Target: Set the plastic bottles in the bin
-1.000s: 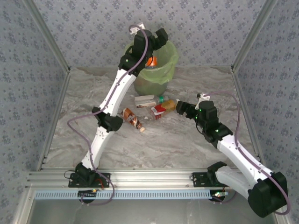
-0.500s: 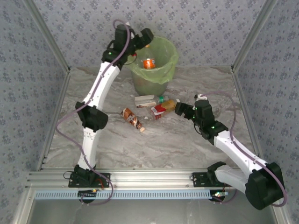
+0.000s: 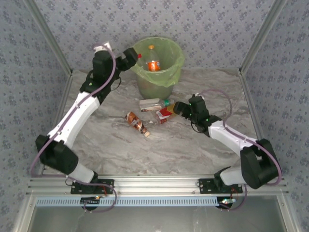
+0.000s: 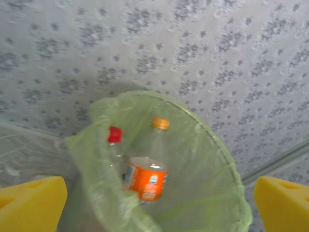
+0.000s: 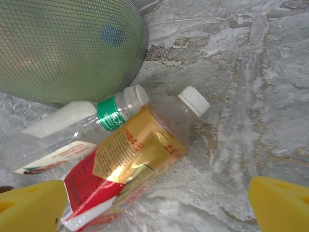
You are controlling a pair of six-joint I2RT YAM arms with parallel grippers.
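Pulled back left of the bin (image 3: 155,83), left gripper (image 3: 129,54) gapes empty; right gripper (image 3: 177,108), also spread, faces a bottle (image 3: 165,112) beside the bin.

The top external camera looked down from above and behind over the whole table (image 3: 193,150). The left wrist camera peered closely into the bin (image 4: 207,183). The right wrist camera sat low over lying bottles (image 5: 140,150), the green behind them probably that bin's wall.

Red-capped bottle (image 4: 116,144) — body blurred, indistinct
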